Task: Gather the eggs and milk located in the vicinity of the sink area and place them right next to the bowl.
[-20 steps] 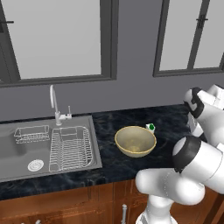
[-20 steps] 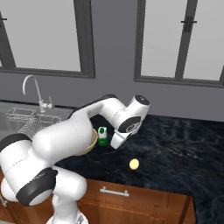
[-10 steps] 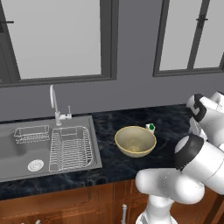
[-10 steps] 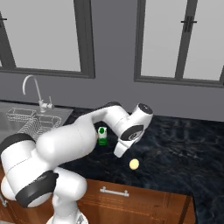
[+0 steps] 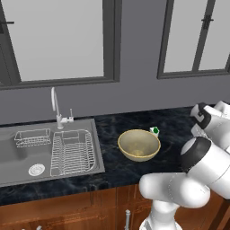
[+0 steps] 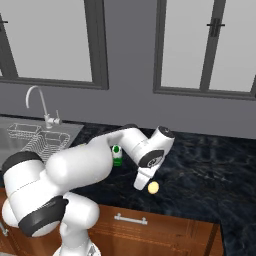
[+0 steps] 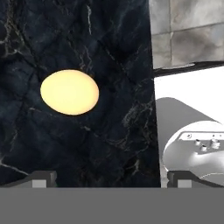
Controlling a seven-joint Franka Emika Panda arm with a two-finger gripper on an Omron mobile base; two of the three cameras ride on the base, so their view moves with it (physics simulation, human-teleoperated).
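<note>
The bowl [image 5: 139, 144] is sitting upright on the dark counter [image 5: 112, 128], and nothing can be seen lying inside it; its speckled inner wall is showing bare. Just behind its far right rim the milk [image 5: 154, 130] is standing, its green cap poking up. In the right base view the milk [image 6: 116, 155] is standing partly hidden behind the arm.

The sink [image 5: 18, 155] is lying well off to the bowl's other side, far from the claw. It is holding a large wire rack [image 5: 72, 150] at its near right and a small wire basket [image 5: 32, 137] at the back, with the round drain [image 5: 36, 169] showing on the bare basin floor. No loose item is visible in either rack. The faucet [image 5: 55, 105] is rising behind the basin.

The claw [image 7: 107, 180] is pointing down at the counter with its fingers spread wide and gripping nothing. One egg [image 7: 69, 92] is lying on the marbled surface ahead of the tips, nearer the left finger's side than the right, clear of both fingers. In the right base view that egg [image 6: 153, 187] is resting on the counter just beside the lower end of the hand, near the front edge, well apart from the milk and the bowl.
</note>
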